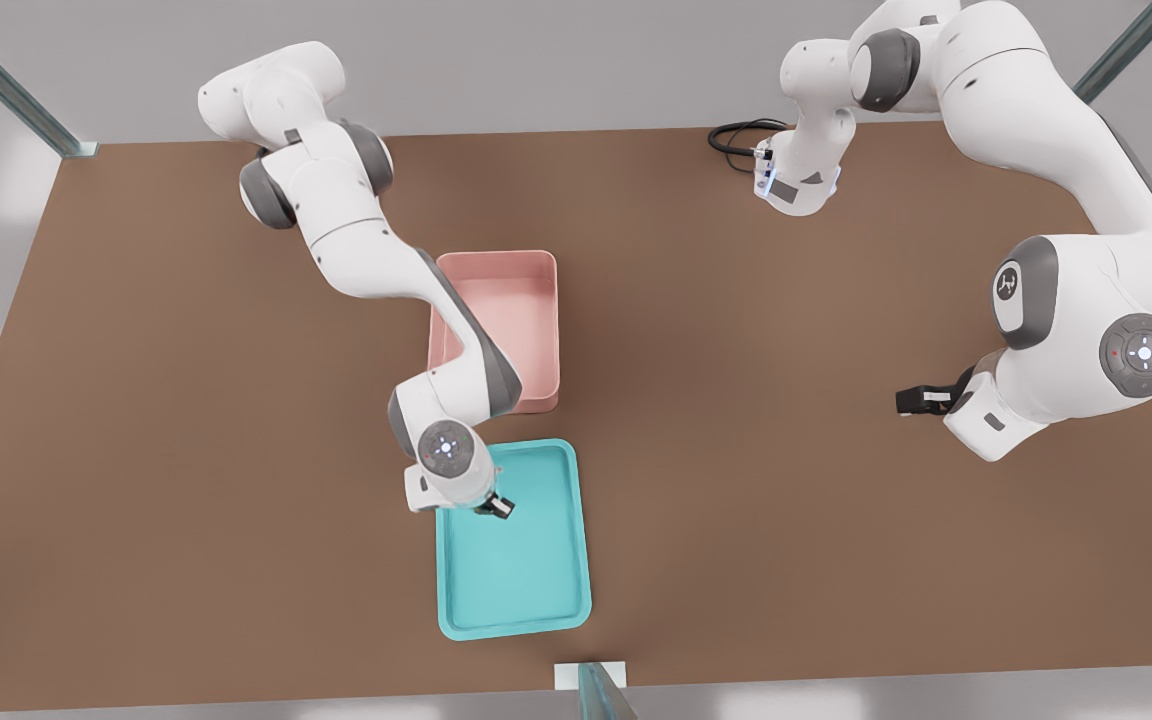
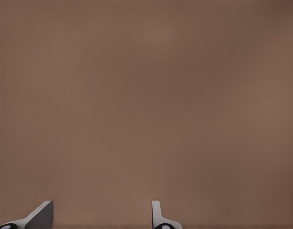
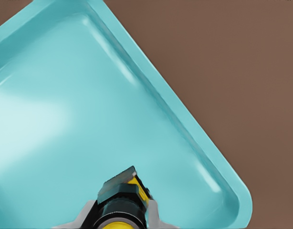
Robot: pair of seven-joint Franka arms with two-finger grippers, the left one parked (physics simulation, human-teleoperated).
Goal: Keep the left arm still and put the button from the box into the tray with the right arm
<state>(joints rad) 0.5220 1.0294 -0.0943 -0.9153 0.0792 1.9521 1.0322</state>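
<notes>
My right arm reaches over the far left corner of the turquoise tray [image 1: 536, 590], and its gripper [image 1: 493, 507] hangs just above the tray floor. In the right wrist view the gripper [image 3: 121, 210] is shut on the button [image 3: 123, 206], a dark stub with yellow showing at its top and side. The tray [image 3: 65, 119] fills most of that view beneath the fingers. The pink box [image 1: 516, 310] stands just beyond the tray, partly covered by my forearm, and its visible floor holds nothing.
The brown table [image 1: 786, 500] stretches wide to the front view's right of the tray and box. The parked arm [image 1: 1066, 330] sits at the far right. A black cable [image 1: 736, 135] loops near the back edge.
</notes>
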